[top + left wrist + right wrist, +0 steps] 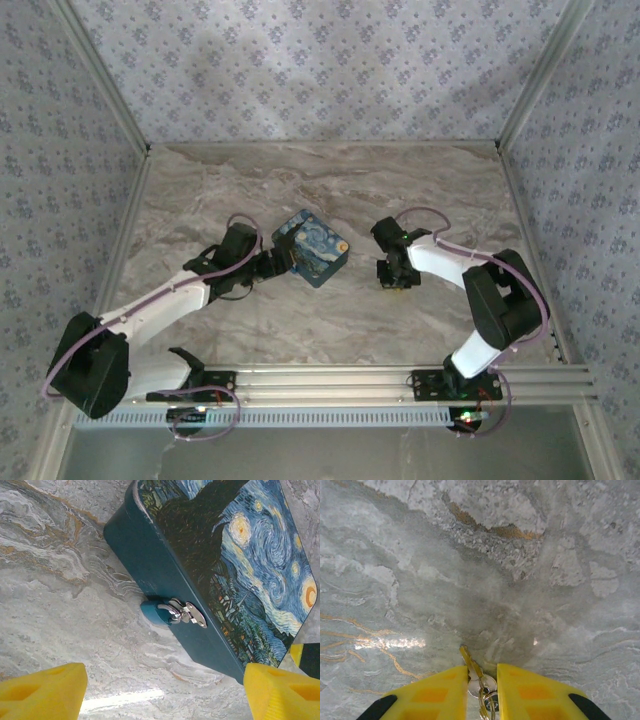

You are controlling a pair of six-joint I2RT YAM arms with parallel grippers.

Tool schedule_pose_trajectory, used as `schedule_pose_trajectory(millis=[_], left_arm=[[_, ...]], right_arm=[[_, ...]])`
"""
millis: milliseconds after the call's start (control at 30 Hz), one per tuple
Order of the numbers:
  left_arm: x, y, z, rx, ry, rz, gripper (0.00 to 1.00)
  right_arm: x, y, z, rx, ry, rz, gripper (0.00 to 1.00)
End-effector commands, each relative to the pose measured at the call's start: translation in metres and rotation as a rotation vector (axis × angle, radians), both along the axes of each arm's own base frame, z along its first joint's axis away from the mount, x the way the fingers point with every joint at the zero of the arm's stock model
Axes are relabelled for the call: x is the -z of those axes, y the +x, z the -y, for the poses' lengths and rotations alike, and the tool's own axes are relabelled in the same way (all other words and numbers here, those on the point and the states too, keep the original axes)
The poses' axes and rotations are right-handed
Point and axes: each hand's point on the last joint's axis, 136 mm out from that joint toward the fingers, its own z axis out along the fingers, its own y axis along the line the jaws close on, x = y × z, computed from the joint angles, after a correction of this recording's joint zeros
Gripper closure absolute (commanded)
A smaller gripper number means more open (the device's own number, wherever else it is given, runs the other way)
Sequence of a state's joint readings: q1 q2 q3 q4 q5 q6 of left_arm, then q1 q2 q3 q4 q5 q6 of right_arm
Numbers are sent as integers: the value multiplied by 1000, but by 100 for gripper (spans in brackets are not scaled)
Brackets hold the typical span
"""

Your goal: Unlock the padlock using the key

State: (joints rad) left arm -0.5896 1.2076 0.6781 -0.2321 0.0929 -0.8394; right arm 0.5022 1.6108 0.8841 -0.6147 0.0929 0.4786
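The marbled table (330,180) carries everything. The left arm (160,300) reaches in from 7 o'clock and the right arm (480,290) bends in from 5 o'clock.

Near the table's middle, a shade toward 9 o'clock, lies a box (311,247) with a starry-night lid and dark teal sides, turned corner-on.

The left gripper (277,263) is at the box's 8 o'clock, just beside it. In the left wrist view the left gripper (162,692) has its yellow fingers (42,690) spread wide and holds nothing. Whether the finger at 4 o'clock touches the box corner cannot be told.

The right gripper (393,280) is at the box's 4 o'clock, apart from it, low over the table.

The padlock (156,614), small and teal, hangs from a silver hasp (192,614) on the box's side and rests on the table.

In the right wrist view the right gripper (482,677) has its fingers almost together around the key (470,663) and its ring (487,692). The brass blade points out toward 11 o'clock.
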Motion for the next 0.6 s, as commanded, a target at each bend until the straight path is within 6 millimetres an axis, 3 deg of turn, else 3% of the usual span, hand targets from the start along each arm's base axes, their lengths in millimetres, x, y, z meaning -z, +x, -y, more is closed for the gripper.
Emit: schedule_pose_trajectory(millis=[0,200,333,567], left_arm=[[5,1,0,-8,5,-2,18],[9,-1,-2,-14,14,-10,18],[9,-2,-2,-12,15,-9,18],[8,0,-1,-8,17,-6,18]], right_arm=[[5,-7,5,-2,-37,-40,78],[14,-9,7,-8,-58,-45,86],[9,-9,7,-23,-84,-28,78],[-11,-1,7,-27,-105,28,76]])
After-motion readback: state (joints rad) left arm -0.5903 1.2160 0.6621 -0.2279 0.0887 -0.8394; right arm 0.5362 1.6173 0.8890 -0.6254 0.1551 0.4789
